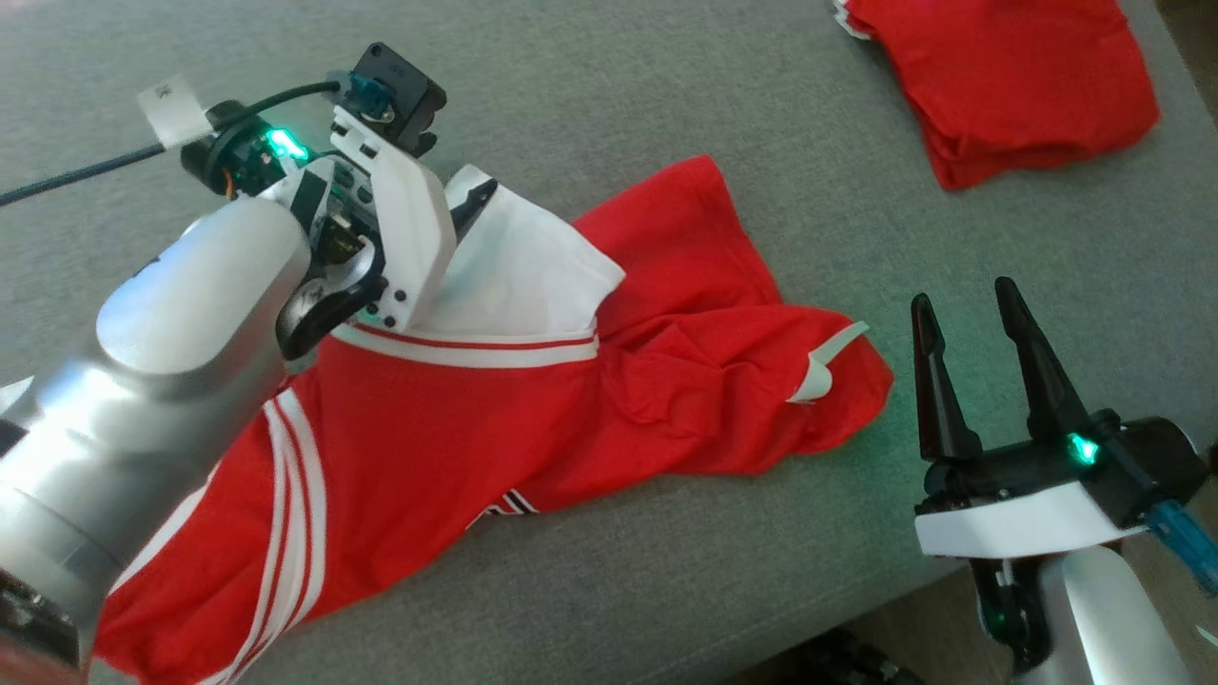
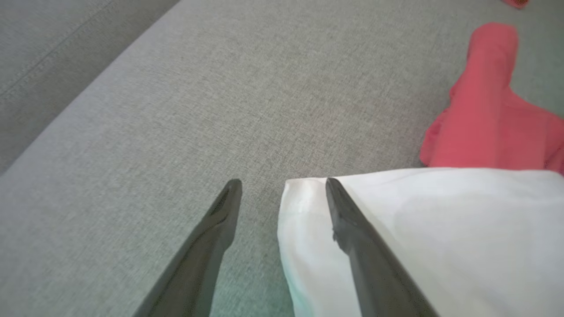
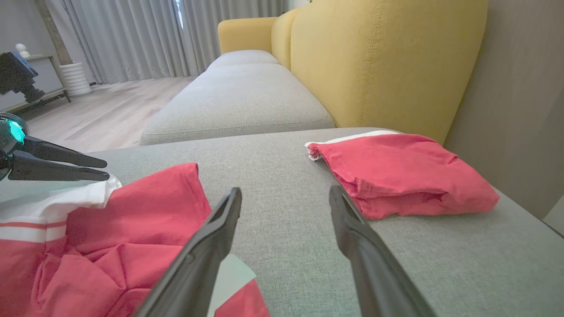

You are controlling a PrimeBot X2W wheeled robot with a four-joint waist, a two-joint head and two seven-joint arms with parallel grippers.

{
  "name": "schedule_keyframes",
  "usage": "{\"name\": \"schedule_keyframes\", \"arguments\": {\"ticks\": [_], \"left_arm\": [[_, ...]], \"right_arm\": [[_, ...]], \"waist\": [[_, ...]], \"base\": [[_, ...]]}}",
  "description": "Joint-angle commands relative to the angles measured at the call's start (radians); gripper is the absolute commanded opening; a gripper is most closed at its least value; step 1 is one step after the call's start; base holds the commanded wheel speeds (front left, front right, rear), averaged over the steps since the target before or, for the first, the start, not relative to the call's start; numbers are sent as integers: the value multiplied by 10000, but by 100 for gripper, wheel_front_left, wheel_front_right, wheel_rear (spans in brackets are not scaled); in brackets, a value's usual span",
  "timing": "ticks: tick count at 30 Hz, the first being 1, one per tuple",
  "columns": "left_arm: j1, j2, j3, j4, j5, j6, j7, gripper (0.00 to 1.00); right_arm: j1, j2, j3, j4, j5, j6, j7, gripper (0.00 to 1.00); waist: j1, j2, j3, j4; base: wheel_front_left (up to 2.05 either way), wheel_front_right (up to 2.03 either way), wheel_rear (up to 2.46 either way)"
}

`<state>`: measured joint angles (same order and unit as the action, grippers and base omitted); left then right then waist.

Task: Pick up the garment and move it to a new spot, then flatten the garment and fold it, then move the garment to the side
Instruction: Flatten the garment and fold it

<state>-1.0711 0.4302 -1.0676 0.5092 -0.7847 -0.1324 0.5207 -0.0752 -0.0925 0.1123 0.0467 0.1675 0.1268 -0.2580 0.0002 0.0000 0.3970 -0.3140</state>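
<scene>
Shows grey cushion, yellow backrest, pale curtains; places garment with white corner at left gripper jaws, parted and empty, red hem beside right gripper, likewise parted.

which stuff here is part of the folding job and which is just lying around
In the job:
- crumpled red and white garment on the grey cushion
- left tool, open, at its white part
- right tool, open, beside it

Lying about:
- folded red garment at the cushion's far corner
- yellow sofa back
- curtains
</scene>
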Motion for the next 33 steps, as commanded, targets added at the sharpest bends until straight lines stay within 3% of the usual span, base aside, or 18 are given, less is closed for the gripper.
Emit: {"name": "schedule_keyframes", "arguments": {"ticks": [1, 8, 9, 11, 16, 22, 33], "left_arm": [[-777, 318, -13, 45, -167, 20, -167, 100], [-1143, 489, -1074, 605, -736, 19, -288, 100], [-1175, 503, -1216, 638, -883, 19, -290, 75], [-1233, 527, -1470, 583, -1163, 19, -329, 0], [-1424, 592, -1885, 54, -1515, 18, -1049, 0], [-1838, 708, -2077, -221, -997, 18, -2712, 0], [-2409, 852, -2116, 658, -598, 18, -5081, 0]], "right_arm": [[-190, 4, 176, -312, 54, 39, -38, 100], [-235, 67, 175, -313, 54, 39, -38, 100], [-241, 76, 169, -315, 54, 39, -38, 100], [-236, 91, 141, -325, 50, 39, -38, 100], [-40, 46, 72, -249, 17, 39, -38, 100], [767, -460, 516, 459, 93, 39, -38, 100], [1425, -1277, 1727, 1413, 1459, 39, -38, 100]], "waist": [[-2, 0, 166, -192], [-2, 0, 207, -272], [-2, 0, 204, -274], [-2, 0, 190, -259], [-2, 0, 32, -81], [-2, 0, -368, 241], [-2, 0, -1191, 807]], "base": [[0, 0, 0], [0, 0, 0], [0, 0, 0], [0, 0, 0], [0, 0, 0], [0, 0, 0], [0, 0, 0]]}}
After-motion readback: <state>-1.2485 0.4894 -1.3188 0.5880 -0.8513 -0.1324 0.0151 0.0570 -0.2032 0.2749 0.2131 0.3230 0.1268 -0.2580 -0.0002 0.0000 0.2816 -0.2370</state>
